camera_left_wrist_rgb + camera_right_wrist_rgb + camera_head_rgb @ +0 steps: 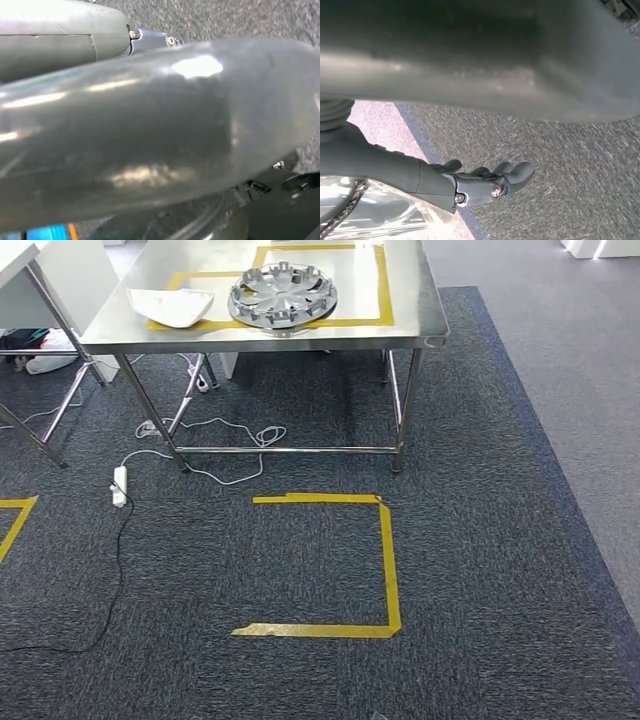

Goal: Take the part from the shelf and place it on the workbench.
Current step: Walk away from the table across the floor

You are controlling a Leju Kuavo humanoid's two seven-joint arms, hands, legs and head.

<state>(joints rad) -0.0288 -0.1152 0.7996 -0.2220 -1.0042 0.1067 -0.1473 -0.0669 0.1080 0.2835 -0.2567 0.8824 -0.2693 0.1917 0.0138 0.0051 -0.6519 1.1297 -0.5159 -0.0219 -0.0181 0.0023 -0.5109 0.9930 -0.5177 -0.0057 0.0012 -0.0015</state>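
The wheel cover [283,295], a silver spoked disc, is seen lying flat on the steel workbench [407,310], well ahead of both hands and touched by neither. It is set inside a rectangle of yellow tape [385,290] stuck to the bench top. A white curved piece [170,305] is laid just beside it, on the side of the left hand, and the two are apart. The right hand [471,182] is held low over the dark carpet [554,180]. Its dark fingers [516,172] are partly curled, its thick grey thumb [471,60] is kept well apart from them, and nothing is held between them. The left hand [113,125] is shown very close to its own camera, where a broad glossy grey surface, taken to be the thumb, covers the fingers. A grey part with two screws is seen past it, but whether that hand is spread, curled or holding anything cannot be told. On the carpet between the hands and the workbench, a three-sided outline of floor tape [390,560] is marked. Farther toward the left hand's side, a white power strip [119,485] is laid on the carpet, and a white cable [226,475] is run from it under the bench. Part of a second table [45,270] is seen beyond, on that same side.
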